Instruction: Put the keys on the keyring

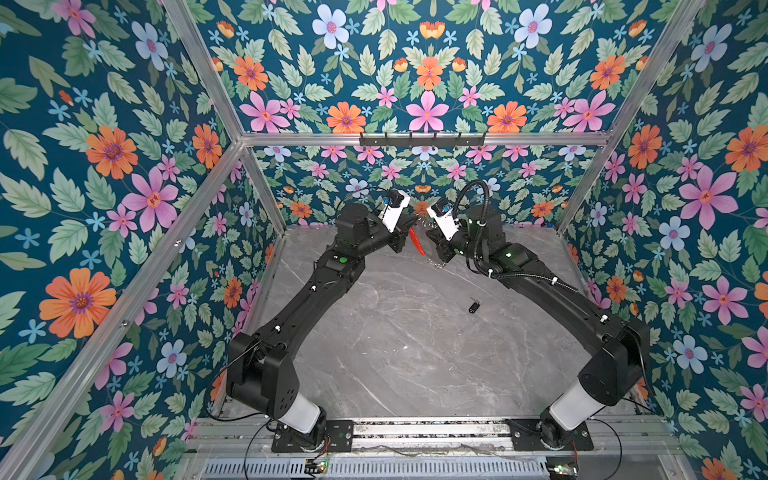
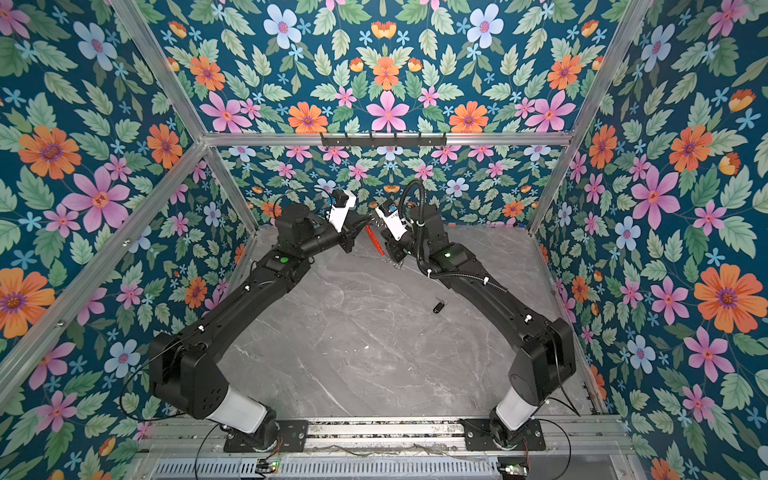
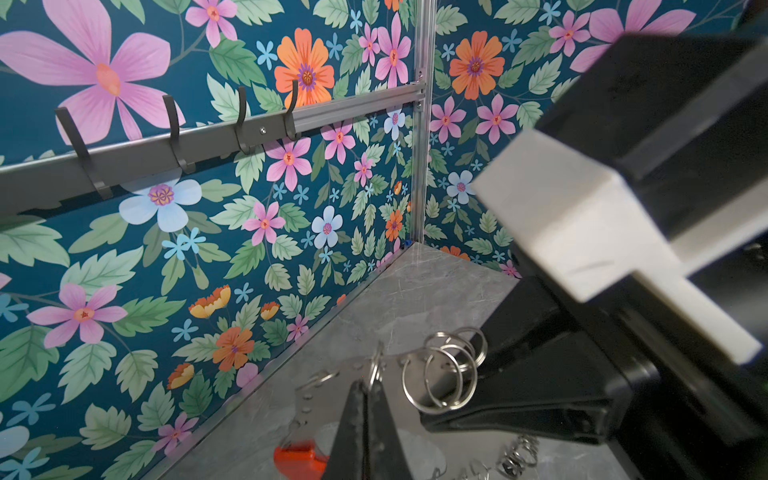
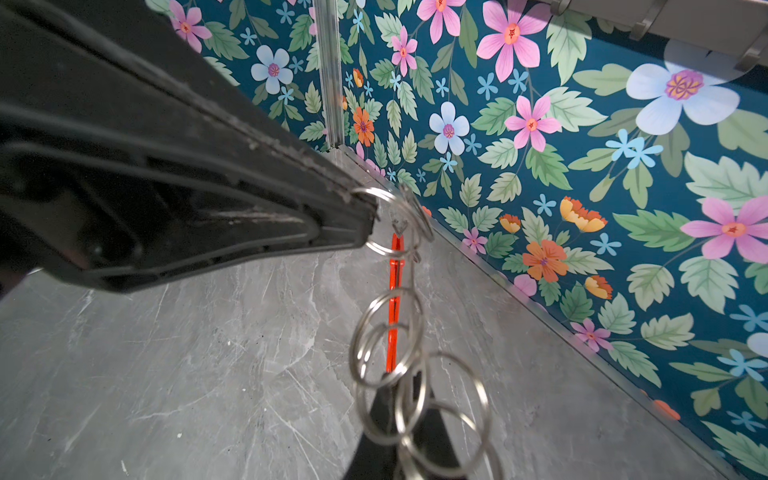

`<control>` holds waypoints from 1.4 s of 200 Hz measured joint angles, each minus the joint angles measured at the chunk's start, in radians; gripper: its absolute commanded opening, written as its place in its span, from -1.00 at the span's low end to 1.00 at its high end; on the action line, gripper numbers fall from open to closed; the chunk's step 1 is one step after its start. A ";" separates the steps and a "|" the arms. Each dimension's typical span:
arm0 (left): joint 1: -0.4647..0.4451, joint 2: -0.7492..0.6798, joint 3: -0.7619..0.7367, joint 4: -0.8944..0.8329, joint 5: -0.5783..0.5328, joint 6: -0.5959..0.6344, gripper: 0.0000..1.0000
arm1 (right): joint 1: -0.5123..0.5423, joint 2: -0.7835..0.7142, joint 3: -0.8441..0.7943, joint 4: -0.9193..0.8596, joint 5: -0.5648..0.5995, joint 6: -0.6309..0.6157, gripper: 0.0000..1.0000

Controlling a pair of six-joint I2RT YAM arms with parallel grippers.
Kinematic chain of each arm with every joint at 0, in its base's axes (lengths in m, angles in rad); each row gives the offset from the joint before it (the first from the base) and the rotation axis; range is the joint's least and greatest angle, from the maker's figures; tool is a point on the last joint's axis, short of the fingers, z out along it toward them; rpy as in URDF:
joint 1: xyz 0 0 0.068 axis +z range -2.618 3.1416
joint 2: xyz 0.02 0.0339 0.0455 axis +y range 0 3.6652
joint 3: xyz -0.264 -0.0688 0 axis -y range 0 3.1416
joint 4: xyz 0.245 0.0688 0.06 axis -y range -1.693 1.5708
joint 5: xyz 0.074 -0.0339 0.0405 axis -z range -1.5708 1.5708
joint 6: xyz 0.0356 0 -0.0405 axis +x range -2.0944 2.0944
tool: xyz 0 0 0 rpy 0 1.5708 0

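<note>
Left gripper (image 3: pixel 368 390): jaws pressed together, clamped on the large silver metal keyring (image 1: pixel 417 241), a hoop fringed with small steel loops. One thin loop (image 3: pixel 375 365) stands edge-on between the tips. Right gripper (image 4: pixel 368 214): jaws together too, nipping another small steel loop (image 4: pixel 376 195) of the same keyring right at the tip. The rest of the grip is hidden behind the black fingers (image 4: pixel 249 174).

From where I stand, the keyring hangs in the air between the two grippers, off the table. Its curved red plastic bar (image 2: pixel 374 240) is tilted, nearly upright, in the gap between them. In the right wrist view a chain of free loops (image 4: pixel 478 390) dangles below the pinch, with the red bar seen edge-on behind. In the left wrist view a cluster of loops (image 3: pixel 471 374) sits against the right gripper's black fingers (image 3: pixel 519 374).

In both top views both grippers meet over the far middle of the grey marble-pattern tabletop (image 1: pixel 374 353), left gripper (image 1: pixel 400 244) and right gripper (image 1: pixel 438 249) facing each other.

The small black oblong key fob (image 1: pixel 473 307) lies flat on the tabletop, not on the keyring, nothing touching it. It is well apart from both grippers, nearer the front, close beside the right arm's forearm (image 1: pixel 540 291). Its tiny silver loop (image 1: pixel 473 299) points toward the far side. Same spot in a top view (image 2: pixel 437 307).

Behind: a dark metal hook rail (image 1: pixel 422 139) on the floral back wall (image 1: pixel 424 62).
</note>
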 measured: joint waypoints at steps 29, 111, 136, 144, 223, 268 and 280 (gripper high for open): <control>-0.007 0.017 -0.027 0.077 -0.032 -0.119 -1.00 | 0.023 0.018 0.009 0.000 0.033 -0.004 -1.00; -0.049 0.028 -0.170 0.343 -0.189 -0.377 -1.00 | 0.051 0.062 0.012 0.045 0.123 -0.010 -0.54; -0.053 0.027 -0.234 0.459 -0.186 -0.428 -1.00 | 0.060 0.022 -0.017 0.060 0.062 0.009 -0.23; -0.053 0.027 -0.242 0.490 -0.182 -0.446 -1.00 | 0.056 -0.005 -0.030 0.064 0.033 0.018 -0.19; -0.029 0.098 -0.272 0.815 -0.022 -0.576 -1.00 | -0.230 -0.174 -0.140 0.209 -0.369 0.365 -0.47; -0.027 0.120 -0.259 0.915 0.051 -0.657 -1.00 | -0.258 -0.077 -0.090 0.402 -0.584 0.587 -0.54; -0.027 0.124 -0.256 0.930 0.061 -0.674 -1.00 | -0.261 -0.056 -0.080 0.441 -0.610 0.627 -0.57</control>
